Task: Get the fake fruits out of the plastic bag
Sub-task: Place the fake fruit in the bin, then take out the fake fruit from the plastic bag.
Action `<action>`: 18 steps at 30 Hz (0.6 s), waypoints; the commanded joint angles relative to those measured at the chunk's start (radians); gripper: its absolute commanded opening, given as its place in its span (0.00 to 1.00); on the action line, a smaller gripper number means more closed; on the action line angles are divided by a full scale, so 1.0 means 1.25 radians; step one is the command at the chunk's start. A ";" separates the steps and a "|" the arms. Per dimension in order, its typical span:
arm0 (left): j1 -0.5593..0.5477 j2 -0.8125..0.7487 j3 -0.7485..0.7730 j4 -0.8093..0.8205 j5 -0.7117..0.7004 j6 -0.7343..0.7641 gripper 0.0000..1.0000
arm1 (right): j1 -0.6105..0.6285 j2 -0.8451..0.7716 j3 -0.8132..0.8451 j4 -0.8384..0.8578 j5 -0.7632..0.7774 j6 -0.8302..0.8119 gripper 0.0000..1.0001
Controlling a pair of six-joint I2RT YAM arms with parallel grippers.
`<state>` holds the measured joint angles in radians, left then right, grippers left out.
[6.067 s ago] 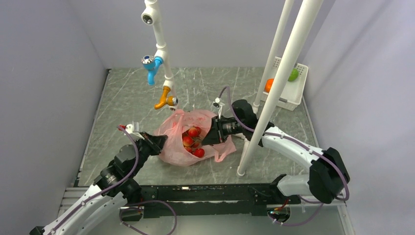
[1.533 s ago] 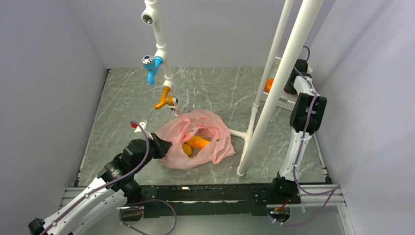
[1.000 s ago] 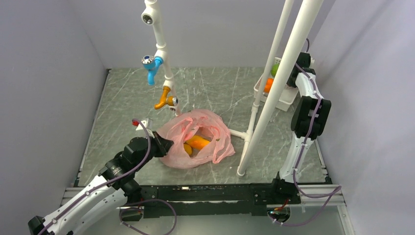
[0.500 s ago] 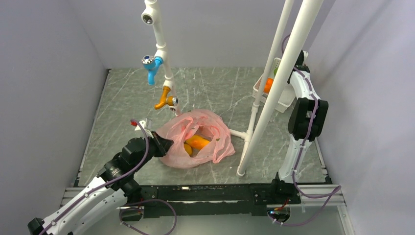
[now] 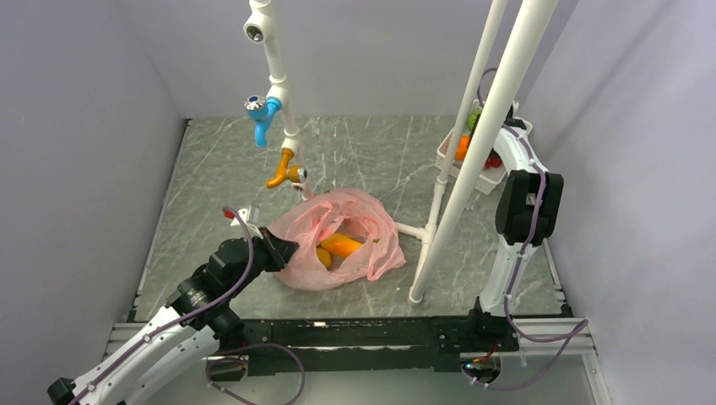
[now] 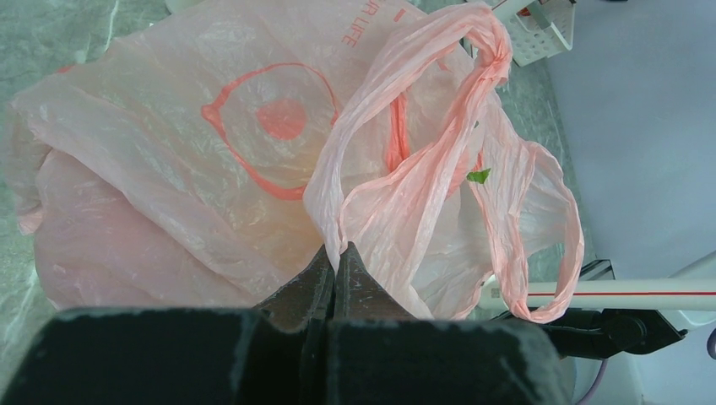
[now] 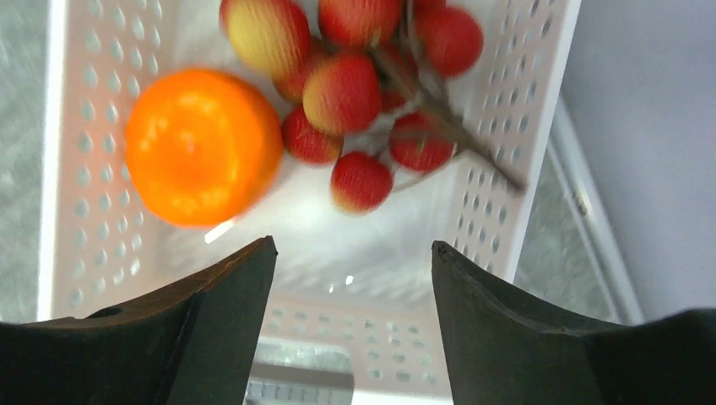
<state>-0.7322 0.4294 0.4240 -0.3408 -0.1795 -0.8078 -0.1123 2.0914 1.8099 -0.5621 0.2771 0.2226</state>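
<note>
The pink plastic bag (image 5: pixel 371 221) lies crumpled mid-table, its mouth open upward. Two orange fake fruits (image 5: pixel 342 245) show inside it. My left gripper (image 5: pixel 283 247) is shut on a fold of the bag's rim (image 6: pixel 338 211) at the bag's left side. The two loop handles (image 6: pixel 540 219) hang beyond it. My right gripper (image 7: pixel 353 249) is open above the white basket (image 7: pixel 523 126) at the back right, with nothing between its fingers. Below it in the basket lie a bunch of small red fruits (image 7: pixel 371 93) and a round orange fruit (image 7: pixel 201 145).
Two slanted white posts (image 5: pixel 473 152) stand between the bag and the basket (image 5: pixel 485 179). A white pipe with blue and orange taps (image 5: pixel 279 101) hangs behind the bag. A lime-green fruit (image 5: pixel 474 120) sits at the basket's far end. Grey walls close in both sides.
My right gripper has opened over the basket and the red bunch now lies in it, blurred. The left gripper keeps its hold on the bag and has not moved.
</note>
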 commanded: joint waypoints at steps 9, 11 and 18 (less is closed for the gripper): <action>0.003 -0.025 0.008 0.004 0.013 -0.007 0.00 | 0.017 -0.539 -0.546 0.093 -0.170 0.175 0.70; 0.002 -0.023 0.009 0.009 0.014 -0.002 0.00 | 0.022 -0.626 -0.636 0.106 -0.228 0.179 0.69; 0.002 -0.011 0.020 0.005 0.026 0.012 0.00 | 0.050 -0.884 -0.825 0.121 -0.527 0.123 0.74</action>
<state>-0.7322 0.4103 0.4240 -0.3569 -0.1692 -0.8062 -0.0715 1.0889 0.8371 -0.4553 -0.1192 0.3992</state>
